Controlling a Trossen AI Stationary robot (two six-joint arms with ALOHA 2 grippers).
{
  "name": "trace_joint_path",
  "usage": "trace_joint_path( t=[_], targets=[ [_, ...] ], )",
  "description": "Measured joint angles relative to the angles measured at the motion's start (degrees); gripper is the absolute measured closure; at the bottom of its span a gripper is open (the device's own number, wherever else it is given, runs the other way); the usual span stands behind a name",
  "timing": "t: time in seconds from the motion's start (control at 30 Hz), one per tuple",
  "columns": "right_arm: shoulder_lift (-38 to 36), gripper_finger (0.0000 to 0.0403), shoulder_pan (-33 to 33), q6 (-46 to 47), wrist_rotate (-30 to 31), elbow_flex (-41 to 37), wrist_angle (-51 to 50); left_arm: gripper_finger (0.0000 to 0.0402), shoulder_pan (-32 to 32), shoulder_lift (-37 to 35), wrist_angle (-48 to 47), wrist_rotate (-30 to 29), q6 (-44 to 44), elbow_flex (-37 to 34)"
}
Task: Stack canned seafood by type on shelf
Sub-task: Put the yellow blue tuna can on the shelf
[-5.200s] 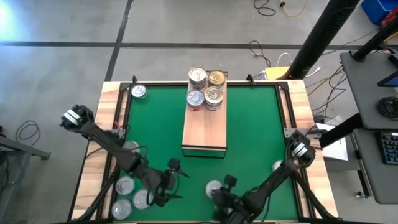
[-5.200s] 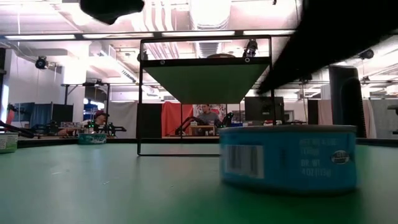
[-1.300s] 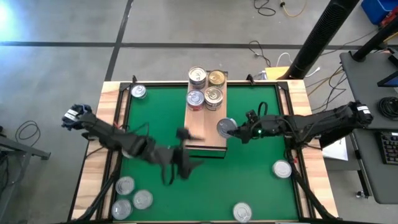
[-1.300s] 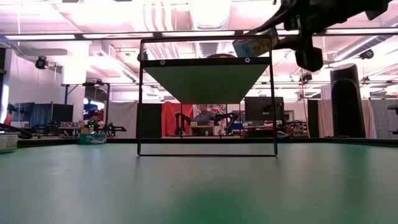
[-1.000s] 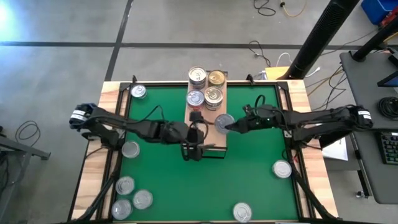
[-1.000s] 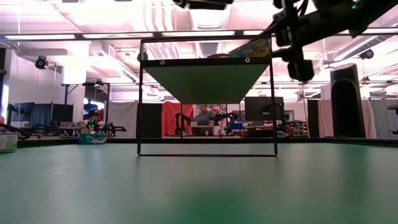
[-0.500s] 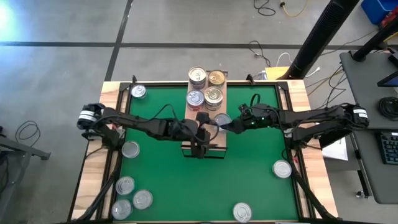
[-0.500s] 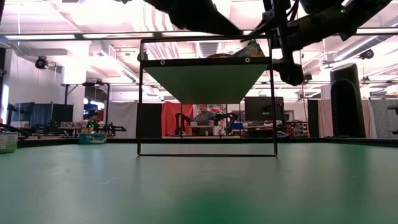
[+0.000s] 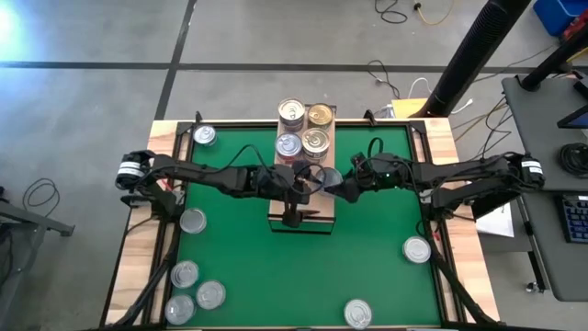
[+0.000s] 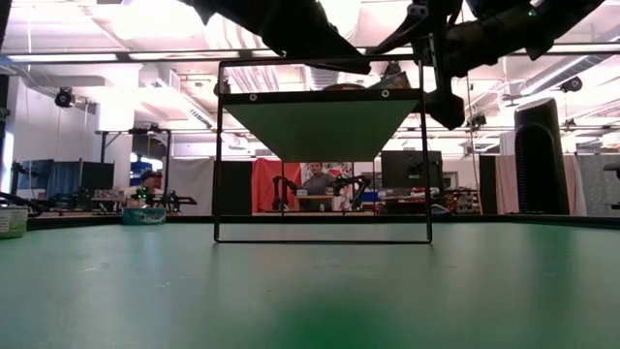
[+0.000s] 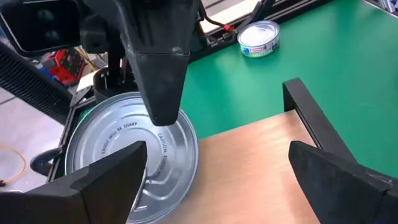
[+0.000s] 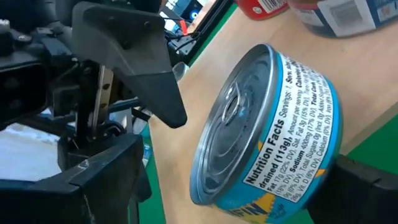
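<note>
A silver-topped, blue-labelled can point(image 12: 267, 130) sits tilted at the right edge of the wooden shelf point(image 9: 317, 210), its lid turned up and toward the left arm. My right gripper point(image 12: 230, 186) reaches in from the table's right and stands open around it, one finger over the lid and one under the base. My left gripper point(image 11: 211, 180) comes from the left over the shelf. It is open, and its far finger point(image 11: 93, 186) is close beside the can point(image 11: 124, 162). Several cans point(image 9: 303, 129) stand at the shelf's far end. My right gripper's lower finger point(image 12: 367, 186) lies against the can's base rim point(image 12: 326, 165), as far as its wrist view shows. Its upper finger point(image 11: 158, 81) stands off the lid. The can stays tilted, with one side on the shelf's right edge. My left gripper: I cannot tell whether its far finger touches the can's rim point(image 11: 140, 186).
Loose cans lie on the green table: one at the far left point(image 9: 205, 135), several at the near left point(image 9: 193, 276), one at the near right point(image 9: 416, 248) and one by the near edge point(image 9: 357, 313). The shelf's near half is bare wood.
My left gripper has swung from the shelf's near end toward the far edge and the can. My right gripper has rolled at the shelf's right edge, and its fingers have spread off the can. The can has stayed tilted there.
</note>
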Motion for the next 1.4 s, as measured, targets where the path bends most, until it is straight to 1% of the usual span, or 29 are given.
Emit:
trace_joint_path(
  t=[0.2,0.53,0.63,0.73,0.87,1.0,1.07,1.13,1.27,1.4],
  targets=[
    [0.87,0.0029,0.0,-6.0,1.21,0.0,-0.46,0.0024,-0.02,-1.81,-1.01,-2.91,-0.83,0.0],
    [3.26,0.0029,1.07,-12.33,4.33,0.04,-0.46,0.0024,1.05,-4.14,-2.21,-3.32,-0.64,0.0],
    [3.34,0.0029,1.41,-12.78,4.71,0.07,-0.48,0.0024,1.29,-4.27,-2.33,-3.4,-0.64,0.0],
    [3.39,0.0029,2.11,-12.94,5.19,1.66,-3.84,0.0024,1.25,-4.35,-3.41,-3.05,-0.97,0.0],
    [4.52,0.0029,4.67,-14.95,8.53,6.57,-12.14,0.0024,1.29,-3.9,-5.52,0.26,-1.77,0.0],
    [6.94,0.0029,6.32,-15.71,9.31,11.69,-14.64,0.0024,1.78,-3.68,-6.33,1.86,-1.47,0.43],
    [8.42,0.0029,6.27,-15.72,9.44,13.72,-17.22,0.0024,2.22,-3.61,-10.68,2.8,-1.69,2.28],
    [10.09,0.0029,6.23,-15.82,9.61,15.28,-18.96,0.0024,2.52,-3.53,-15.83,5.62,-2.03,4.68],
    [13.8,0.0029,6.32,-16.02,9.86,18.05,-20.46,0.0024,2.43,-3.15,-22.54,11.96,-2.97,7.98],
    [16.71,0.0029,6.98,-16.83,9.92,21.45,-22.37,0.0024,2.49,-2.69,-25.72,12.31,-3.44,9.08]
  ],
)
